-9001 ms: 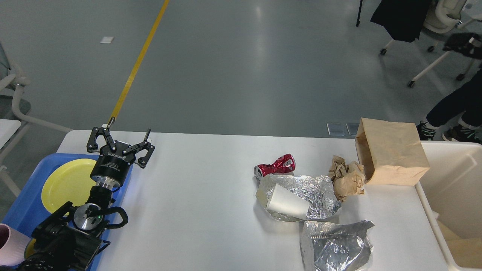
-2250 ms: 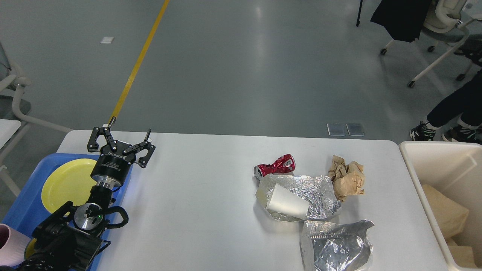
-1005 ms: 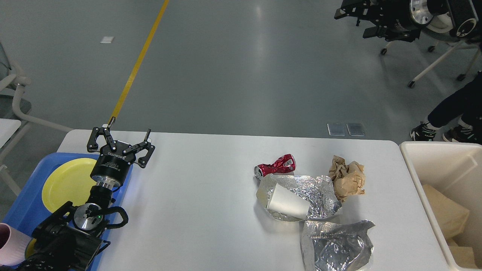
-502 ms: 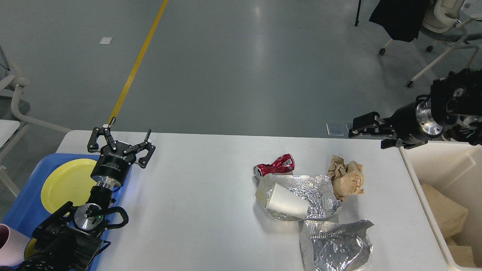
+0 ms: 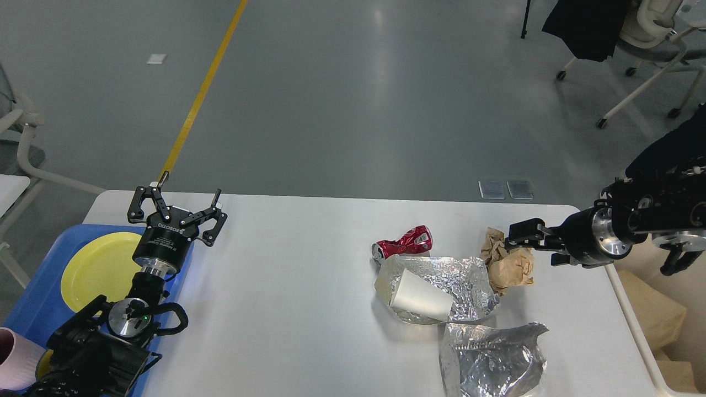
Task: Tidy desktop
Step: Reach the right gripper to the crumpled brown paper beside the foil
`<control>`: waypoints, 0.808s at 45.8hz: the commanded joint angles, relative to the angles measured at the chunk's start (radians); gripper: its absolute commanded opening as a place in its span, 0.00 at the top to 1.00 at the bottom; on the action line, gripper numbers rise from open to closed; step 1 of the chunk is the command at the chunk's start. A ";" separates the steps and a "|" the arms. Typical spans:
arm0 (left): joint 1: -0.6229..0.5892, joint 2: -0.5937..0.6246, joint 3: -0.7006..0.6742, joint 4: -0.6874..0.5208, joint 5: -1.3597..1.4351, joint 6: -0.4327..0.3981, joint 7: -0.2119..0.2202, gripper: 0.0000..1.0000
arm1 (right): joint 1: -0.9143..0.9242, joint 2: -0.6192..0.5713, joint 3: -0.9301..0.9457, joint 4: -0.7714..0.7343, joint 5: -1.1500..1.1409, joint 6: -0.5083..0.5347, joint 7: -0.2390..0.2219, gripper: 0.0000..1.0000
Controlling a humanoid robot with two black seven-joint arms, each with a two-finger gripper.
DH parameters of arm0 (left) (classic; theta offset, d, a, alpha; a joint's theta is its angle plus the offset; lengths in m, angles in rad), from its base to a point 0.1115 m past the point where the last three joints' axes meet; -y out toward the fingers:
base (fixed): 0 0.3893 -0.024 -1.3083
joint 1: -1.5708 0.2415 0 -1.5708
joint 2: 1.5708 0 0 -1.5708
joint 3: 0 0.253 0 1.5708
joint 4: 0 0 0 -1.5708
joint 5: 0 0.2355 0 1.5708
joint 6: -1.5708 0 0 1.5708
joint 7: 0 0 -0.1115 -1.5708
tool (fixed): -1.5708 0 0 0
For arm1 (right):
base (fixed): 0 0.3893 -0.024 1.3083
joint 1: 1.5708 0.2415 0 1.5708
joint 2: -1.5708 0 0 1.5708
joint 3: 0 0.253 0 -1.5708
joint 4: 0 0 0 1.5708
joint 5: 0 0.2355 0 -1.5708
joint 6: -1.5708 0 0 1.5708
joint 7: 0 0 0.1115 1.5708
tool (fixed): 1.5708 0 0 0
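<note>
The white desktop (image 5: pixel 298 320) carries litter on its right half: a crushed red can (image 5: pixel 402 241), a white paper cup (image 5: pixel 420 296) lying on a crumpled foil sheet (image 5: pixel 469 275), a second foil sheet (image 5: pixel 491 358) near the front edge, and a crumpled brown paper wad (image 5: pixel 510 267). My right gripper (image 5: pixel 524 240) reaches in from the right, open and empty. Its fingertips overlap the wad's upper right part in the picture; I cannot tell whether they touch it. My left gripper (image 5: pixel 176 207) stands open and empty over the desktop's far left.
A blue tray (image 5: pixel 33 309) at the left holds a yellow plate (image 5: pixel 94 267) and a pink cup (image 5: pixel 14 358). A cream-white bin (image 5: pixel 629 314) stands off the right edge with a brown paper bag (image 5: pixel 653 311) inside. Office chairs stand on the floor beyond.
The brown paper bag that stood on the desktop now lies in the bin. My right arm swung down from the upper right toward the paper wad. The left arm has not moved.
</note>
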 commanded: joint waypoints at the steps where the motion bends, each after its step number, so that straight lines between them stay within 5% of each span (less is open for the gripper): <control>1: 0.000 0.000 0.000 0.000 -0.001 0.000 0.000 0.00 | -0.143 0.054 0.015 -0.183 0.065 -0.038 0.003 0.00; 18: 0.000 0.000 0.000 0.000 0.000 0.000 0.000 0.00 | -0.411 0.157 0.020 -0.435 0.186 -0.067 0.008 0.00; 37: 0.000 0.000 0.000 0.000 -0.001 0.000 0.000 0.00 | -0.487 0.229 0.098 -0.441 0.370 -0.147 0.017 0.05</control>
